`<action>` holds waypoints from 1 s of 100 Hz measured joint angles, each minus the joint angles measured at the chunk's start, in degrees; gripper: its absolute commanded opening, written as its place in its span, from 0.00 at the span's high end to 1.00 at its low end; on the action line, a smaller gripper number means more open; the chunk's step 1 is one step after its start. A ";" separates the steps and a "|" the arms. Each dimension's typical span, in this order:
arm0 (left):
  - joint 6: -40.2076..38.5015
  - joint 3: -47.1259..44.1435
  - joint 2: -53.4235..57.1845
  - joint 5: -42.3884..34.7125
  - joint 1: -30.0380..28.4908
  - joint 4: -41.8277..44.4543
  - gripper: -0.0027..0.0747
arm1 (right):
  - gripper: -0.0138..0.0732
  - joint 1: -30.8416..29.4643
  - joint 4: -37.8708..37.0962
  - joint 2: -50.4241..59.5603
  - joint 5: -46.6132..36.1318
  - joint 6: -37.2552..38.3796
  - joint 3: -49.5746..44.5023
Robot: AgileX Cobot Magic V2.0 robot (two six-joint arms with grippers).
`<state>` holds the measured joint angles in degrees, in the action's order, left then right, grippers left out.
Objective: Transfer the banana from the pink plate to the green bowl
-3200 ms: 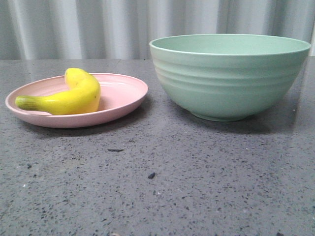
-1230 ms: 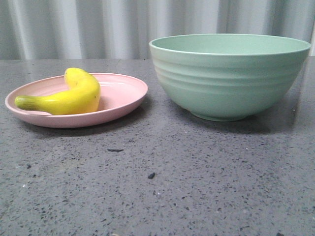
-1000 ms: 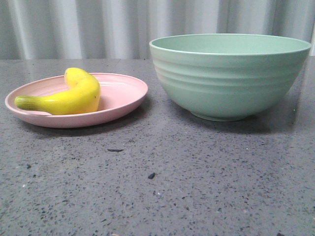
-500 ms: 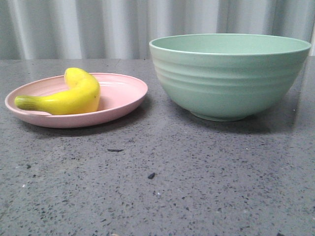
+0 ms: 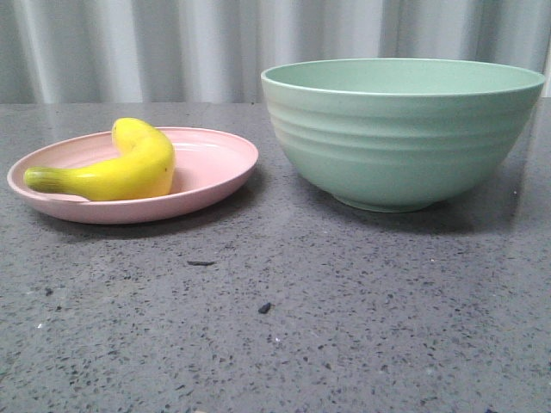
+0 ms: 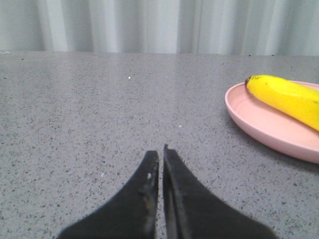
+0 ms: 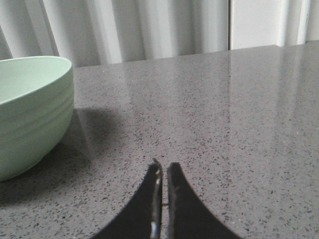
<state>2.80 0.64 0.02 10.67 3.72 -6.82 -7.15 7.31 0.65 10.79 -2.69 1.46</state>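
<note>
Banana point(image 5: 120, 170), short, curved, glossy yellow plastic, lies on shallow matte pink plate point(image 5: 215, 163), left of ridged mint-green bowl point(image 5: 400, 133). Likely light, stiff, slippery: grasp thick middle. Left gripper point(image 6: 161, 155), right gripper point(image 7: 163, 171): jaws closed, empty.

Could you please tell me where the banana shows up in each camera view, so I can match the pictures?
Front view: the banana lies on the pink plate, left of the green bowl.
Left wrist view: the banana is at the right edge, on the pink plate, beyond the shut left claw.
Right wrist view: not in it; only the bowl shows.
Shared landmark: the pink plate.
</note>
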 measured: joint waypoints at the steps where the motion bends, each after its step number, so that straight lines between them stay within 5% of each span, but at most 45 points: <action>1: 0.00 0.12 -0.02 0.01 0.00 0.01 0.99 | 0.91 0.00 0.00 0.00 0.27 0.00 0.22; 45: 0.00 11.65 -16.18 -1.30 0.00 -0.12 0.98 | 0.91 0.00 0.00 -17.96 7.88 0.11 12.46; 52: 0.00 11.65 -18.28 -2.15 0.00 -0.25 0.88 | 0.91 0.00 0.00 -19.36 7.15 0.11 12.56; 71: 0.00 11.65 -20.84 -4.90 0.00 -1.03 0.42 | 0.91 0.00 0.00 -20.03 6.39 0.11 12.56; 100: 0.00 13.11 -21.84 -7.16 0.00 -2.61 0.44 | 0.91 0.00 0.00 -20.05 6.27 0.11 12.56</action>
<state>2.80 13.75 -21.82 3.51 3.72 -9.43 -7.15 7.31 -19.40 17.06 -2.58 14.02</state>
